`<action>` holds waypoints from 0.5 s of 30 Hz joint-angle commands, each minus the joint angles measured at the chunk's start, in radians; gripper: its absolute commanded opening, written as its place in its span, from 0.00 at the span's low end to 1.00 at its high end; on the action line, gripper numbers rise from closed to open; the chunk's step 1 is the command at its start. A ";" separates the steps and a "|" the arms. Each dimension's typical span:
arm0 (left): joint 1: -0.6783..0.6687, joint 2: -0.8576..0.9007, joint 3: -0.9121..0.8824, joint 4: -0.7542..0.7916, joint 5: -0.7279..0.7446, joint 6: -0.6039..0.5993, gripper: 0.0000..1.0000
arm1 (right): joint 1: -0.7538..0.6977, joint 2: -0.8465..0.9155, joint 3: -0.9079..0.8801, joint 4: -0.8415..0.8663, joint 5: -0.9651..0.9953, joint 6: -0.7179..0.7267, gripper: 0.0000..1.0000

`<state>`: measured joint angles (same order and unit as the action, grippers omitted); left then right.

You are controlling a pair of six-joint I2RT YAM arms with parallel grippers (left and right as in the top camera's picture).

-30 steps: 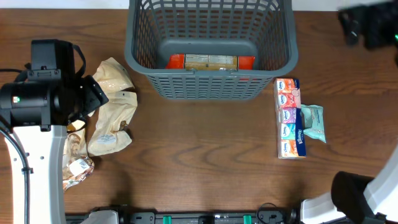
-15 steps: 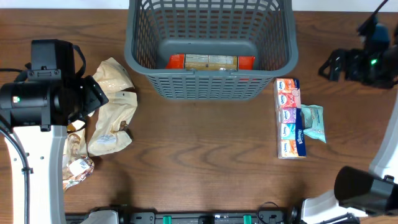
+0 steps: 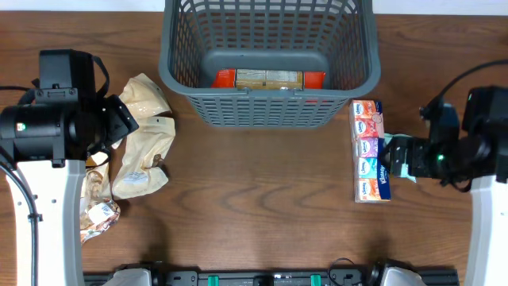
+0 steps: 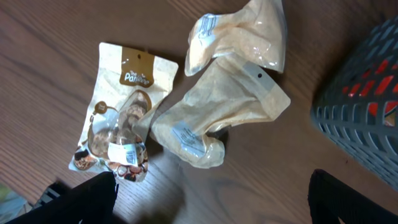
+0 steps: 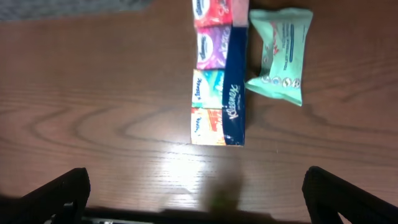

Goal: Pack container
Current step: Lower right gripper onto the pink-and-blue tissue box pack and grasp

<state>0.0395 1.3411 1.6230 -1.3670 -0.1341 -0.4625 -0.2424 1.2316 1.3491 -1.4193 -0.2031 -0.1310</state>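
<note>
1. At the far edge of the bench (image 3: 262, 206), about midway along it, stands the container (image 3: 262, 110), a dark grey slotted basket. An orange-red packet (image 3: 268, 79) lies flat on its floor against the near wall.
2. Just off the basket's near right corner, a tissue multipack (image 5: 217, 74) lies lengthwise on the wood. A pale green wipes pack (image 5: 281, 53) rests against its right side.
3. The right pincer (image 5: 199, 199) hovers above the bench by these two packs. Its fingers are spread wide and nothing is between them.
4. Left of the basket and apart from it, two crumpled beige pouches (image 4: 217, 118) lie overlapping. A printed snack pouch (image 4: 121, 118) sits flat just beside the lower one.
5. The left pincer (image 4: 211, 199) hangs over these pouches, also spread wide and empty. One corner of the basket shows at the right edge of its wrist view.
</note>
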 commanded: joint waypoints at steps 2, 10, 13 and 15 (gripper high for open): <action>0.005 0.006 -0.004 0.003 -0.004 0.018 0.87 | 0.010 0.035 -0.115 0.103 0.020 0.003 0.99; 0.005 0.006 -0.004 0.003 -0.003 0.017 0.87 | 0.010 0.230 -0.171 0.236 0.012 -0.140 0.99; 0.005 0.006 -0.004 0.003 -0.003 0.017 0.87 | 0.011 0.311 -0.171 0.269 0.012 -0.153 0.99; 0.005 0.006 -0.004 0.003 -0.003 0.017 0.87 | 0.018 0.366 -0.171 0.292 0.012 -0.175 0.99</action>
<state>0.0395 1.3411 1.6226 -1.3613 -0.1341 -0.4625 -0.2420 1.5387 1.1847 -1.1416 -0.1894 -0.2474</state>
